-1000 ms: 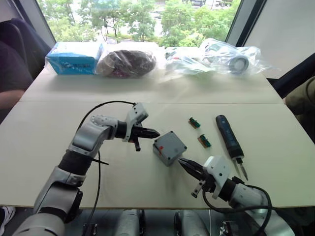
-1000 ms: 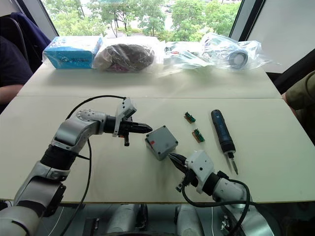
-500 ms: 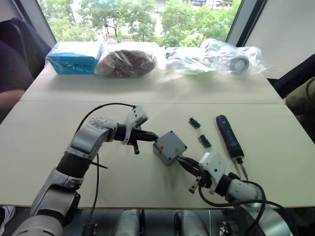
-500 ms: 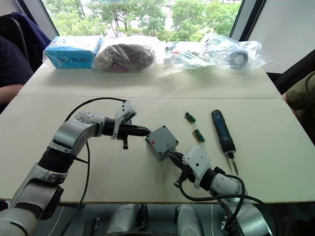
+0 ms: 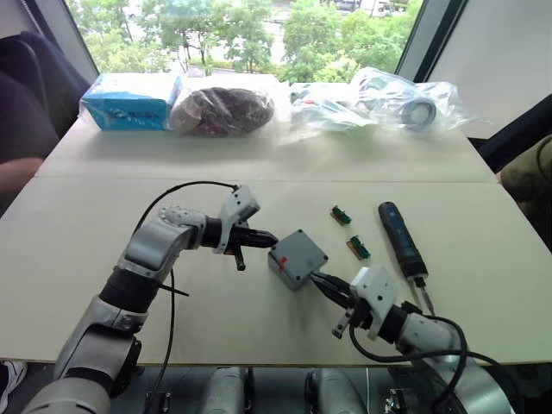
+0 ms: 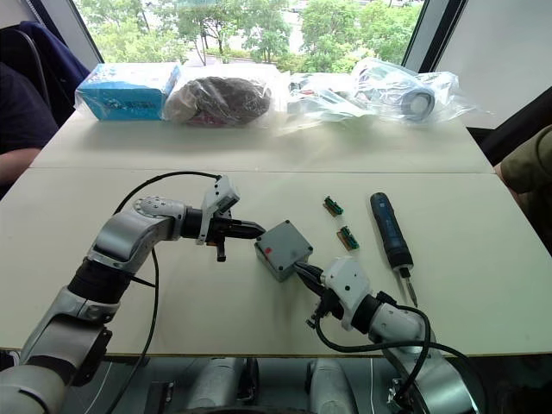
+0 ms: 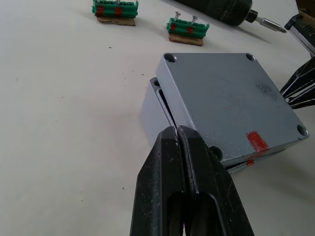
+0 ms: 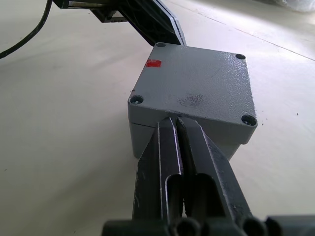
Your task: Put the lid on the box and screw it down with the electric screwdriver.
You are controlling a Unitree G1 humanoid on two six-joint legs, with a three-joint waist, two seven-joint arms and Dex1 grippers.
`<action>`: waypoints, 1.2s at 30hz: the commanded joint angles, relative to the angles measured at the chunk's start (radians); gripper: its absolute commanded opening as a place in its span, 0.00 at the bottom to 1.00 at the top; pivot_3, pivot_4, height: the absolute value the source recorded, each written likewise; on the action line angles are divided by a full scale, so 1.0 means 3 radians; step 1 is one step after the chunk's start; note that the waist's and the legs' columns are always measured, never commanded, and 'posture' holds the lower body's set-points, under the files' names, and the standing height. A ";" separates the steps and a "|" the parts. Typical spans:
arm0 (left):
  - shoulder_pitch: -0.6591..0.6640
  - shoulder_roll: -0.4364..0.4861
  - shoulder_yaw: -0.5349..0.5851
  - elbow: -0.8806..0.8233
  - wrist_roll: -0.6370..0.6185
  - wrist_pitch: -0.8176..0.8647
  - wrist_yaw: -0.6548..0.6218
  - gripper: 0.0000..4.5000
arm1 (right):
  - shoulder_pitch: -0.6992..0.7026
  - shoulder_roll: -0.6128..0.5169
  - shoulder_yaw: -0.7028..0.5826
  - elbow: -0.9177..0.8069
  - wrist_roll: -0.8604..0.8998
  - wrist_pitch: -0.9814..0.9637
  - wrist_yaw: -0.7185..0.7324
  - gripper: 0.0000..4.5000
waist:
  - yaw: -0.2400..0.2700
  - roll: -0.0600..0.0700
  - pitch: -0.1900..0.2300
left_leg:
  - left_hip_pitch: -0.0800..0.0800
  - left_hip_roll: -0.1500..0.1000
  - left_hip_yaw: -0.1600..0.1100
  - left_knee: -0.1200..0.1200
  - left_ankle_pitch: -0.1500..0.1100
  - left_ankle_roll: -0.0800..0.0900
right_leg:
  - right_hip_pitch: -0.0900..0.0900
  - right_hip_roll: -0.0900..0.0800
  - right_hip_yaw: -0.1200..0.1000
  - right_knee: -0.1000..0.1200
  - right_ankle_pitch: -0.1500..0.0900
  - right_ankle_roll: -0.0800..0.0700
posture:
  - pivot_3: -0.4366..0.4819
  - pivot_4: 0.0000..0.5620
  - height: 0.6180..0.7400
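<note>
Pale table (image 5: 78, 250) fills the middle. Left gripper (image 5: 271, 236) reaches in level, fingers together, touching the shallow grey plastic lid (image 5: 298, 251), which sits a bit crooked on the deeper grey box (image 7: 147, 110). Right gripper (image 5: 318, 280), fingers together, now touches the box's lower-right corner; earlier it was apart. Dark blue pen-shaped electric screwdriver (image 5: 401, 241) lies right of centre.

**Hidden and cut-off parts**

The lid (image 7: 226, 103) covers the box (image 7: 150, 110), so the box's inside is out of sight. In the left wrist view the electric screwdriver (image 7: 224, 9) is cut by the top edge, leaving its front end and bit. The left gripper (image 7: 178, 135) hides one lid corner. The contents of the plastic bags (image 5: 379, 99) cannot be made out.
</note>
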 commanded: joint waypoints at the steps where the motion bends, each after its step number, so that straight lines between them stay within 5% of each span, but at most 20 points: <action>1: 0.0013 0.0018 0.0075 -0.0127 -0.0082 0.0038 0.0000 0.00 | -0.0075 0.0036 -0.0004 -0.0011 -0.0009 -0.0074 -0.0007 0.02 | 0.0000 0.0000 0.0000 | 0.0000 0.0000 0.0000 0.0000 0.0000 0.0000 | 0.0000 0.0000 0.0000 0.0000 0.0000 0.0000 | 0.48 0.27 1.00; 36: 0.0010 0.0084 -0.0055 -0.0088 0.0076 -0.0114 -0.0005 0.00 | -0.0004 0.0016 0.0004 -0.0087 0.0081 -0.0001 0.0117 0.02 | 0.0002 0.0000 0.0000 | 0.0001 0.0000 -0.0002 0.0003 0.0001 -0.0001 | 0.0002 0.0004 0.0000 0.0003 0.0001 0.0003 | 0.48 0.27 1.00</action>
